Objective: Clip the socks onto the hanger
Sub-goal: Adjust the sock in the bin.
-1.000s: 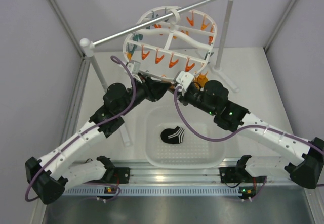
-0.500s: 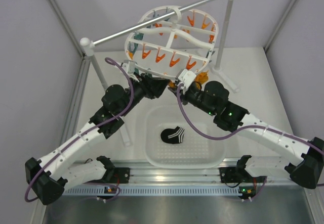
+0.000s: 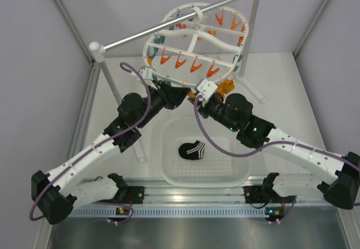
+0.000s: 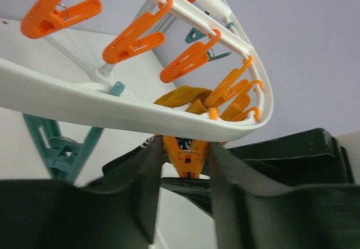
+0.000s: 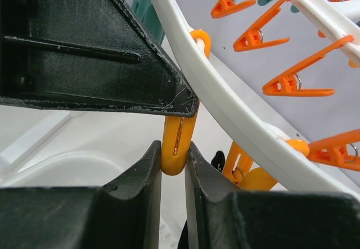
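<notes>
- My left gripper (image 4: 185,148) is up under the near rim of the hanger (image 3: 219,44). Its two fingers (image 4: 143,176) sit on either side of the left-hand clothespin (image 4: 187,158), an orange one hanging from the rim.
- Both fingers look to be touching that pin, so I read it as grasped. The close view is soft, and I cannot tell how hard I am squeezing.
- My right gripper (image 5: 173,148) is clenched on the rounded lower end of the right-hand clothespin (image 5: 179,131), also orange and hooked to the white rim.
- I cannot tell whether the two pins are one and the same.
- From overhead, my two wrists meet nose to nose at the hanger's 6 o'clock edge.
- The hanger hangs tilted from the silver rod (image 3: 169,27), with rows of orange pins dangling from its crossbars and a teal clothespin (image 4: 62,148) at its left side.
- A mustard sock (image 3: 225,86) hangs just at 3 o'clock of my right wrist, under the hanger's near rim.
- The black striped sock (image 3: 192,149) lies in the white basket (image 3: 169,173), at 6 o'clock of both grippers and well apart from the hanger.
</notes>
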Robot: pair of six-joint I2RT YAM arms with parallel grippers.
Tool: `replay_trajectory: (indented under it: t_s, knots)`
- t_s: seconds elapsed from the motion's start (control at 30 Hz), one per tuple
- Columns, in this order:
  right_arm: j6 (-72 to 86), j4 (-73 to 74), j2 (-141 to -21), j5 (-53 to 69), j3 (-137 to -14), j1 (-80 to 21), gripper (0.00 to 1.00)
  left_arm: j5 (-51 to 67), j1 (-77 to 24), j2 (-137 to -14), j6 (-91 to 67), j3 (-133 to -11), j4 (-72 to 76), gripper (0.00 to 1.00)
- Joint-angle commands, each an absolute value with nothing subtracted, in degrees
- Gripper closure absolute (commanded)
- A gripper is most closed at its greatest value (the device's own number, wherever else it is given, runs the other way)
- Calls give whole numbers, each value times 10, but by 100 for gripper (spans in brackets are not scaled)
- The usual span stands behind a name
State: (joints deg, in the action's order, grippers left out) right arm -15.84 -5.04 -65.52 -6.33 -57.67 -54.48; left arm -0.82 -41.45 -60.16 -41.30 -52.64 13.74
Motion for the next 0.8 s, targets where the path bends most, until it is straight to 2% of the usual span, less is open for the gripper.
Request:
replay_trajectory:
  t_s: [0.0, 0.13, 0.2, 0.23, 0.33, 0.37, 0.4, 0.57, 0.67, 0.73, 0.77]
  knots:
    - [-167, -63, -633, -35, -567, -569, 100, -40, -410, -611, -432, -546, 195, 69]
    - [-163, -46, -625, -31, -565, -569, 100, -31, -410, -612, -432, -544, 193, 91]
    - [-161, -33, -617, -32, -567, -568, 86, -25, -409, -611, -429, -541, 189, 97]
    - [-159, -17, -614, -33, -567, -568, 67, -24, -410, -611, -428, -541, 185, 100]
    - [-156, 34, -592, -29, -569, -564, 46, -24, -410, -609, -430, -537, 174, 100]
    - [-156, 52, -586, -23, -568, -565, 45, -24, -410, -609, -430, -535, 173, 100]
    - [-164, 68, -573, -13, -568, -565, 38, -24, -410, -610, -430, -534, 172, 100]
    - [-213, 165, -541, 100, -548, -565, 29, -21, -410, -612, -429, -533, 170, 100]
    - [-243, 205, -562, 165, -548, -565, 23, -19, -410, -613, -427, -531, 168, 100]
    - [-261, 236, -596, 196, -550, -566, 14, -18, -410, -613, -427, -530, 168, 100]
    - [-259, 236, -607, 196, -544, -566, 14, -18, -410, -613, -426, -530, 168, 100]
